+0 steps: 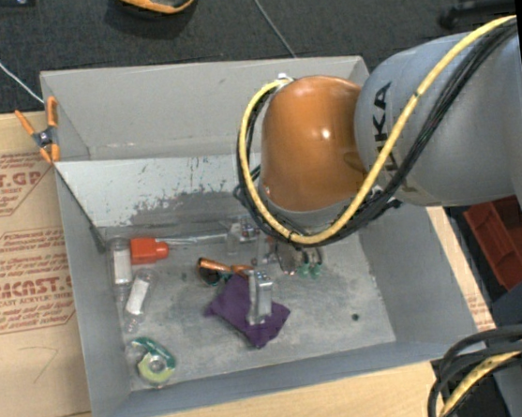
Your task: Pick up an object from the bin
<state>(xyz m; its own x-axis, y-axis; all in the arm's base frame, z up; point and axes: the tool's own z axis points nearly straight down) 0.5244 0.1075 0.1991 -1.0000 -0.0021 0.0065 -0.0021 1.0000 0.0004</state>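
Camera view: the gripper [260,293] sits low on a crumpled purple cloth [233,310] at six o'clock of the bin [93,299] floor, but whether it is spread or closed cannot be told. This is probably the grasp step. Next it needs a firm hold on a fold, then a straight lift.

Bin [142,161], layout: the gripper [260,295] stands over a crumpled cloth [239,315]. Just left of the gripper lies a small curved piece [216,269]; farther left, a capped block [149,250] and a bottle [136,296]; left and nearer the front wall, a tape roll [154,361].
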